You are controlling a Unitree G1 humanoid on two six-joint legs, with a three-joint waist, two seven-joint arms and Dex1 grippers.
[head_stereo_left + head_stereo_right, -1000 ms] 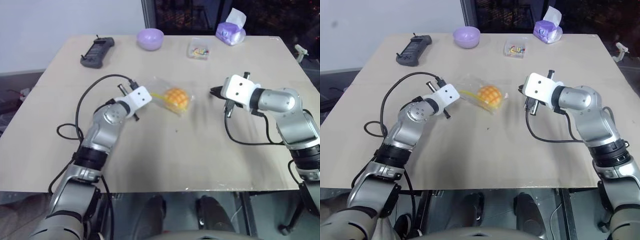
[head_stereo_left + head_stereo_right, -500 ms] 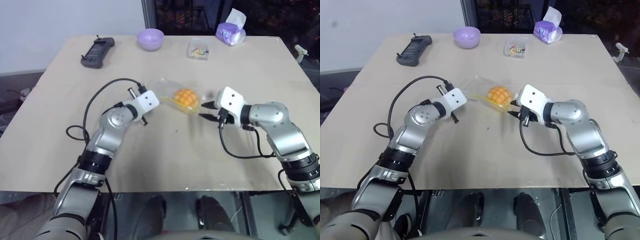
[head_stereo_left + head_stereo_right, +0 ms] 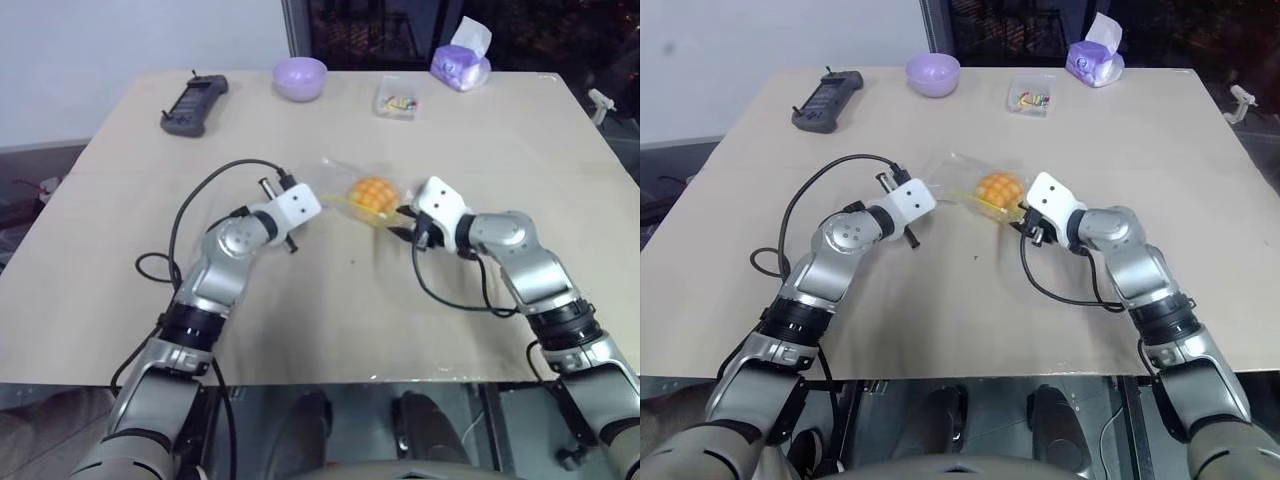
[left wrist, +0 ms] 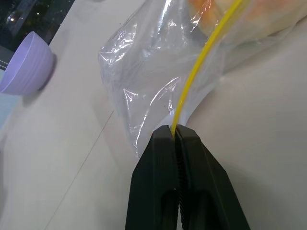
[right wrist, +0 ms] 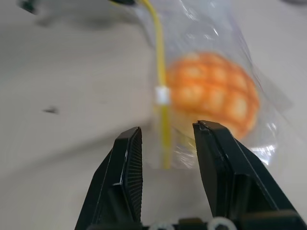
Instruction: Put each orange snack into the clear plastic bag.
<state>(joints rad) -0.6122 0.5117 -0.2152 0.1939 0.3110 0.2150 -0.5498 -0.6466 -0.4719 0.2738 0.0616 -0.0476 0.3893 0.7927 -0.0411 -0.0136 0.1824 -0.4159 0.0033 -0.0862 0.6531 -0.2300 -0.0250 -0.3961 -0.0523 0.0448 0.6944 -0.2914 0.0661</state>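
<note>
**Right gripper drops in at the bag's seal**

The right gripper [image 5: 165, 143], jaws parted and empty, has swung down and toward frame centre within the last second, now straddling the yellow seal strip [image 5: 161, 72] by its white slider. The left gripper [image 4: 175, 136] stays clenched on the strip's other end. The snack [image 3: 371, 192] already lies inside the bag [image 3: 345, 185], mid-table. Filling looks done; zipping the mouth shut seems next.

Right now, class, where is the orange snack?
In the left eye view, the orange snack sits mid-table inside the clear plastic bag, between the left claw and right claw.
</note>
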